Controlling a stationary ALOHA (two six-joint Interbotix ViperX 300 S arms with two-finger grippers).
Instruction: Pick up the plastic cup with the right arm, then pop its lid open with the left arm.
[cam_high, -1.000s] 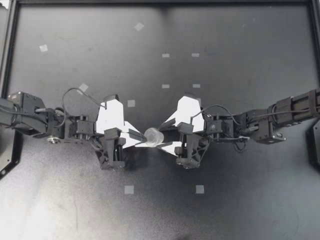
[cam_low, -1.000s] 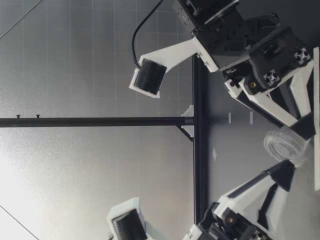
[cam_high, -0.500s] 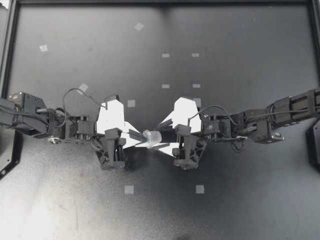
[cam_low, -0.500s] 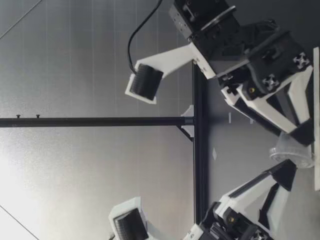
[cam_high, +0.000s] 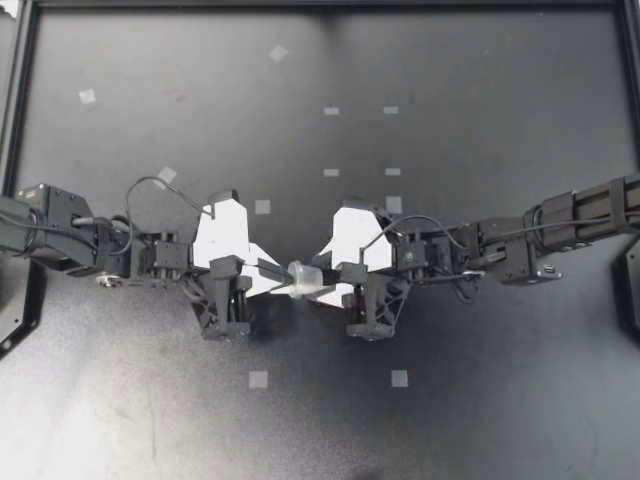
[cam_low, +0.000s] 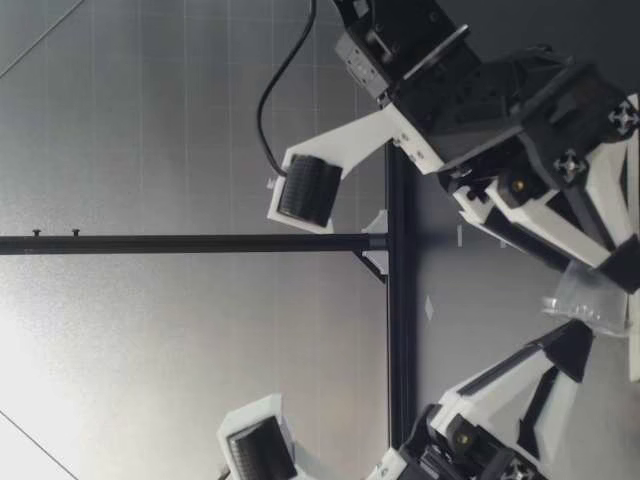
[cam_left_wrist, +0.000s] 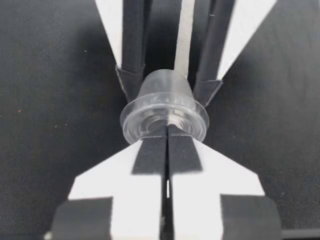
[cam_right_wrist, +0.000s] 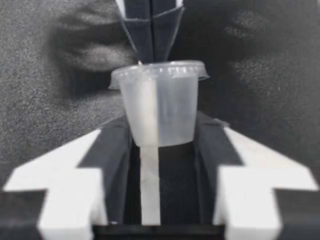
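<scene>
Top view: left gripper (cam_high: 281, 272) pinched narrow on clear lidded cup (cam_high: 304, 277) rim; right gripper (cam_high: 326, 282) clamps its body. Contents indistinct through plastic.

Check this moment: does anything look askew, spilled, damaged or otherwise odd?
Nothing looks spilled or damaged. One oddity: the lidded clear cup is held sideways instead of upright. My left gripper pinches its lid rim and my right gripper clamps its body from the other end. The cup looks empty.
</scene>
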